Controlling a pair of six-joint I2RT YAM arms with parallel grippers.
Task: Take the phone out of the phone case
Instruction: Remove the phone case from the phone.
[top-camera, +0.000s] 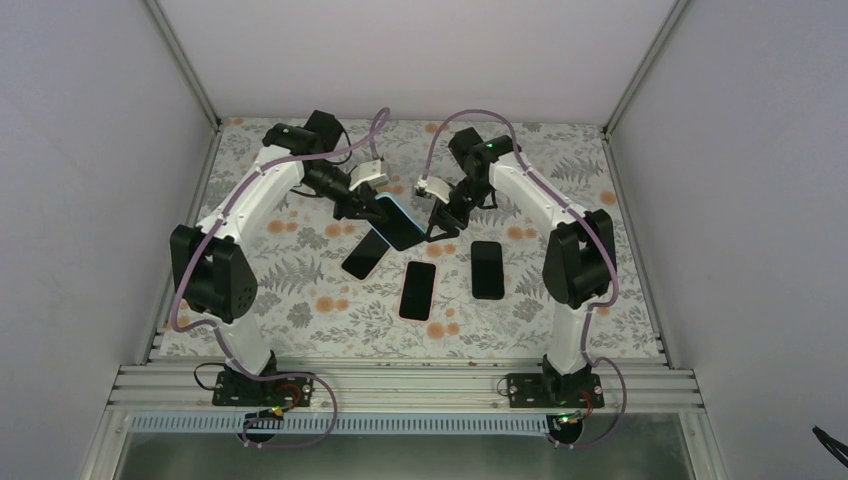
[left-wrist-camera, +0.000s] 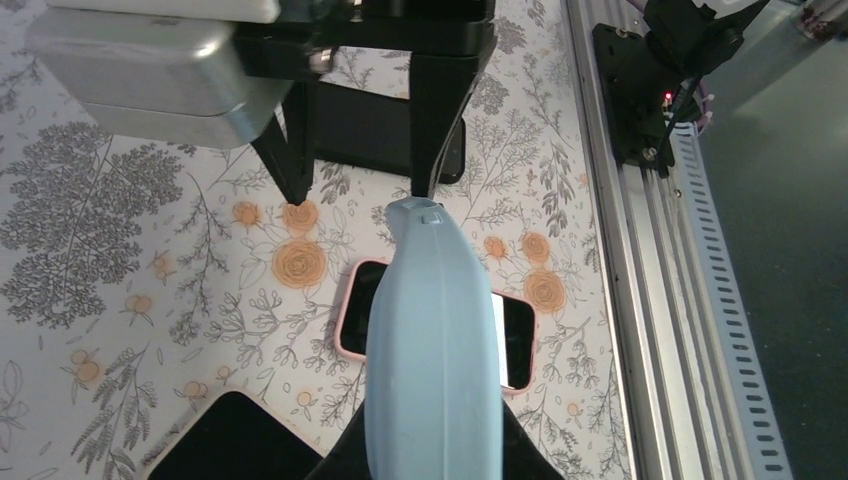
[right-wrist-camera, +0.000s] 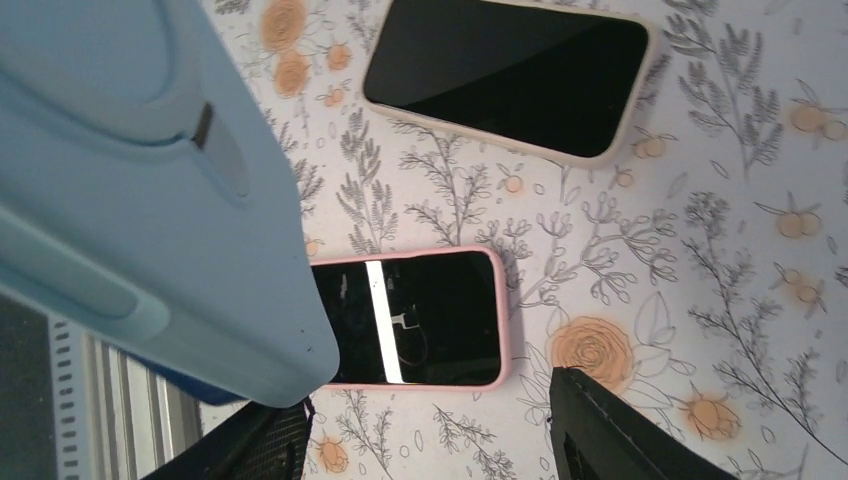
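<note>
Left gripper (left-wrist-camera: 430, 458) was clamped on the light-blue phone case (left-wrist-camera: 430, 340), gripping the end at the bottom of the left wrist frame and holding it in the air over the floral table cover (top-camera: 300, 300), just above centre of the top frame. Phone (top-camera: 400, 225) sat inside the case, dark screen showing with the blue rim around it, so not out yet

Right gripper (right-wrist-camera: 440, 440) had its jaws apart with nothing held. In the left wrist frame its two black fingers (left-wrist-camera: 436, 120) came down from the top. One tip was at the case's upper end, touching or just short, can't tell. The other stood clear to the left over bare cover

Below the lifted case lay the pink-cased phone (right-wrist-camera: 410, 315), flat and screen up, partly hidden by the blue case in both wrist frames. Cream-cased phone (right-wrist-camera: 510, 75) lay at the top of the right wrist frame, apart from the pink one. Black phone (top-camera: 487, 269) lay right of centre in the top frame, apart from the rest

Room: bare cover ran down the left and right sides and along the lower part of the top frame. Aluminium rail (left-wrist-camera: 640, 300) ran down the right of the left wrist frame, near the pink phone's end. White walls (top-camera: 80, 150) closed the left, right and upper sides of the top frame
</note>
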